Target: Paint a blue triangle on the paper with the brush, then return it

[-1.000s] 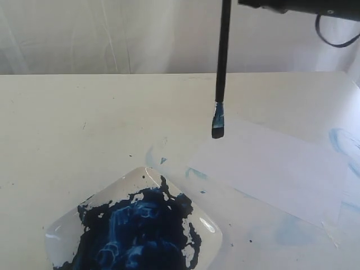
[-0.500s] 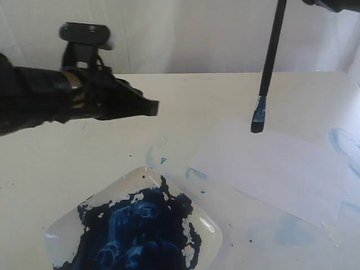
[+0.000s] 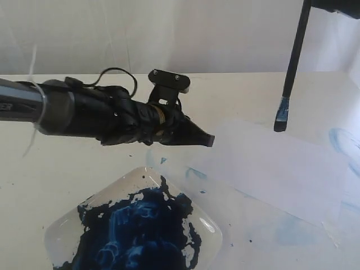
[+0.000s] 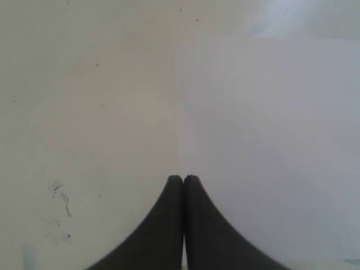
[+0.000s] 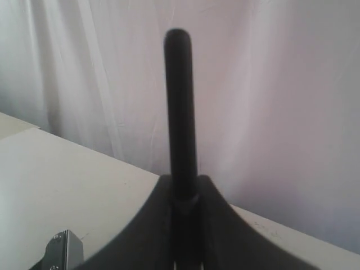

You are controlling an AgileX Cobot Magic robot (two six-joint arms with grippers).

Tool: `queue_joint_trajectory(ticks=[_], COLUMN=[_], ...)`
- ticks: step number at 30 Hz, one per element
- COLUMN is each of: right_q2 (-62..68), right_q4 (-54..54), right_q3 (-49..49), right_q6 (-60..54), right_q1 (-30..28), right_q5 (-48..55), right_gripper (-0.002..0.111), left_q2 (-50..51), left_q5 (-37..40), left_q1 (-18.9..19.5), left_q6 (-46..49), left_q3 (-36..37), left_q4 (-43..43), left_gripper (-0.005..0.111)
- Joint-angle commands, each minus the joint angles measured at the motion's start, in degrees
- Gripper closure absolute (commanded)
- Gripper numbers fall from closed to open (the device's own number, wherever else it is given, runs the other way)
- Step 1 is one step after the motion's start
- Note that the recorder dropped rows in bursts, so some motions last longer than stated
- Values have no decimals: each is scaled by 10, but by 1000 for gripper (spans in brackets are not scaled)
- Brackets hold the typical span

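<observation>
The white paper lies on the cream table, right of the paint dish; I see no dark blue triangle on it. My left gripper is shut with nothing in it and hovers at the paper's left edge; the left wrist view shows its tips over that edge of the paper. The black-handled brush hangs nearly upright, blue-stained bristles just above the paper's far edge. My right gripper is shut on the brush handle; in the exterior view that gripper is out of frame at the top right.
A clear square dish full of dark blue paint sits at the front left. Pale blue smears mark the table at the right and beside the paper's near edge. White curtain hangs behind the table.
The left arm has reached in from the left until its tip is at the paper's edge. The brush has shifted right and stays above the paper.
</observation>
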Motion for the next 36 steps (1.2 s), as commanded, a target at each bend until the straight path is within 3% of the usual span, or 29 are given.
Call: queue_joint_trajectory(ticks=[1,3,6,10,12,22,36], right_q2=[5,7,7,7,7,10,12], right_q4=[2,2,2,2,2,2,2], right_q3=[9,9,9,9,9,9,9], right_q6=[-12,-12,-12,-12,-12,-12,-12], right_q1=[-3,-3,-3,-3,-3,-3,-3], right_q5=[-10,-10,-15,-21,-20,-19,-17], right_gripper=[108,108,108,108,108,108,108], left_q2=[28,39,73,124,144,177,176], left_q5=[-2,-61,-170,-312,-334,-336,-279], left_q1=[-6,7,33,62,67,67,67], left_q6=[-151,-248,-497,-558,-572,-577,-559], left_q3=[-48,-73,-134,-184,-197,-199,-198], left_q4=[178,280,516,516,516,516,516], left_gripper=[107,107,107,107,107,107,107])
